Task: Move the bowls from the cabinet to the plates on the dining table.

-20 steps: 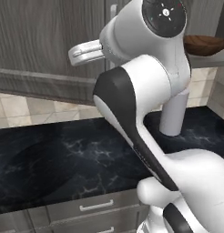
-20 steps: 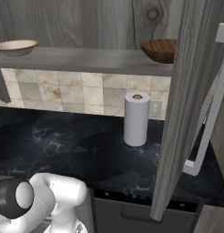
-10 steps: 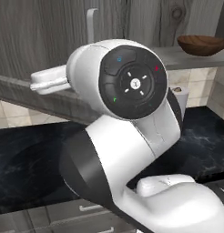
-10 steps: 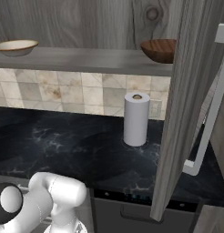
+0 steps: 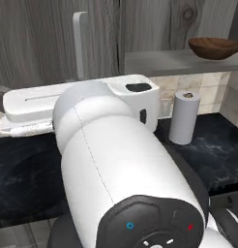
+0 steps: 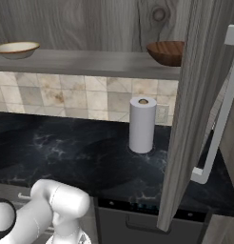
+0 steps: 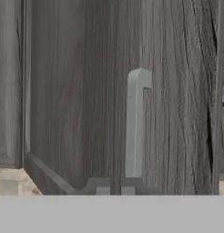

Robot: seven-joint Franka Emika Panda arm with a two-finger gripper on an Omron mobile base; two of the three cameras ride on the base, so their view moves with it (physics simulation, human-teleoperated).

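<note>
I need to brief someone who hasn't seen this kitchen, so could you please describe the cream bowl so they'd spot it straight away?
Look inside the grey wood-grain cabinet to its grey shelf, above the tiled wall. The cream bowl sits at the shelf's far left end in the right base view. Unlike the dark brown wooden bowl at the other end, it is pale with an orange-tan rim.

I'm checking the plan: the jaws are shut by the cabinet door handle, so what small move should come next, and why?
Probably a gentle move away from the handle, as the cabinet door is already open. The gripper has its jaws shut at the lower end of the handle, a real grip unclear; the wooden bowl and cream bowl sit on the shelf.
</note>
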